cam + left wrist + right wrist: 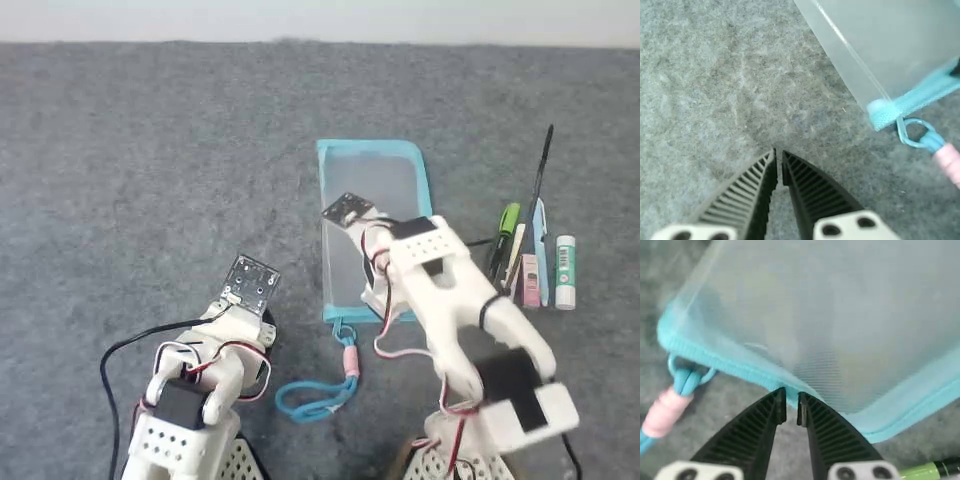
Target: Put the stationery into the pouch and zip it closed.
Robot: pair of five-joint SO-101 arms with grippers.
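One teal pouch point(375, 180) and one blue cord point(315, 400) lie mid-desk. Toward the desk's right edge lie one black pen point(541, 170), one green marker point(509, 225), one pale blue pen point(541, 245), one pink eraser point(530, 280) and one white tube point(566, 270). A possible sixth piece among them is unclear. There are two arms, a left arm point(200, 390) and a right arm point(460, 300).

No words or numbers can be read here. The white glue stick point(566, 270), the stationery piece lying farthest from the pouch point(375, 185), has a label with green marks on it, but they are too small to make out.
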